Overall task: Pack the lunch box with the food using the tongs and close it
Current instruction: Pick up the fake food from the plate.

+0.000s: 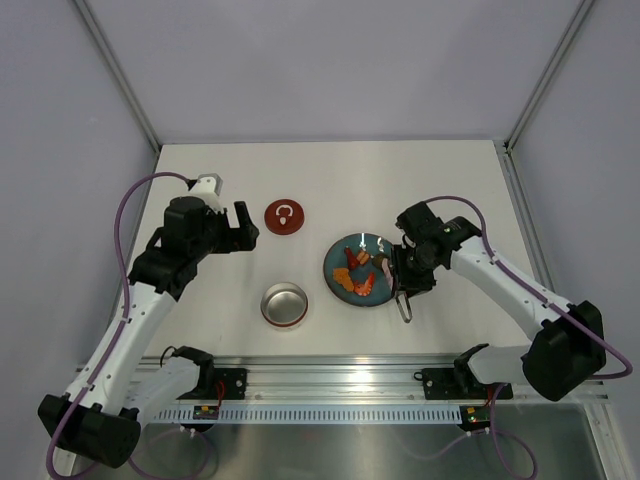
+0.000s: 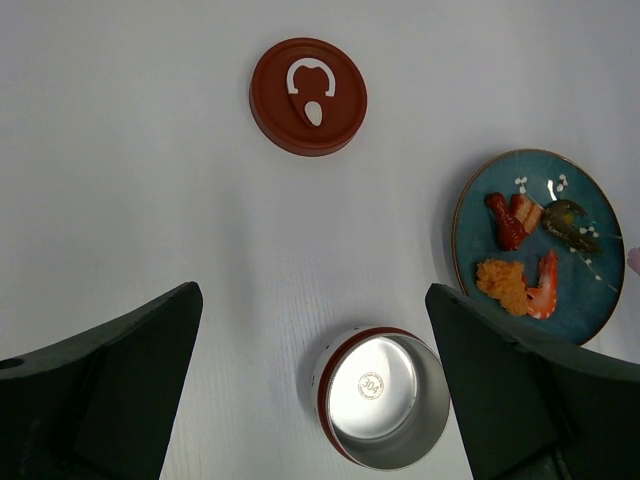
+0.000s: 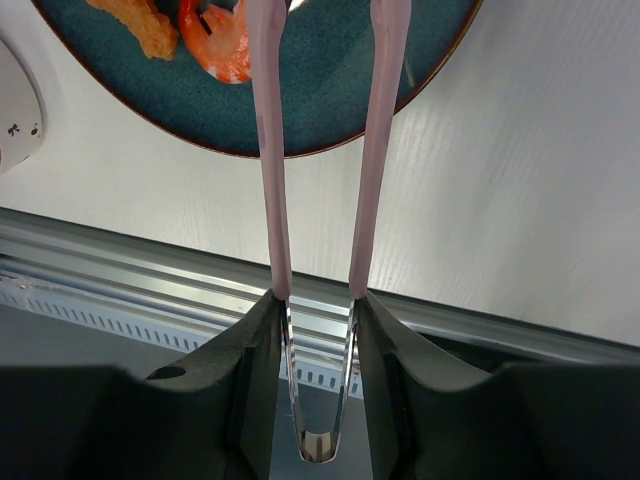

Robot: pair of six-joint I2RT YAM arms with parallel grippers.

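Note:
The lunch box (image 1: 284,304) (image 2: 385,395) is a round steel container with a reddish rim. It stands open with nothing inside, left of the teal plate (image 1: 335,258) (image 2: 470,215). Its dark red lid (image 1: 284,216) (image 2: 308,96) lies flat farther back. The food (image 1: 360,272) (image 2: 520,285) (image 3: 220,40) lies on the plate. My right gripper (image 1: 405,275) (image 3: 318,300) is shut on the tongs (image 1: 403,308) (image 3: 272,160). Their pink arms are spread and reach over the plate's near edge, with the tips out of view. My left gripper (image 1: 243,228) (image 2: 312,295) is open above the table, holding nothing.
A slotted aluminium rail (image 1: 330,385) (image 3: 150,270) runs along the table's near edge, just below the plate (image 3: 330,110) in the right wrist view. Grey walls with metal frame posts (image 1: 120,80) enclose the table at the back and sides.

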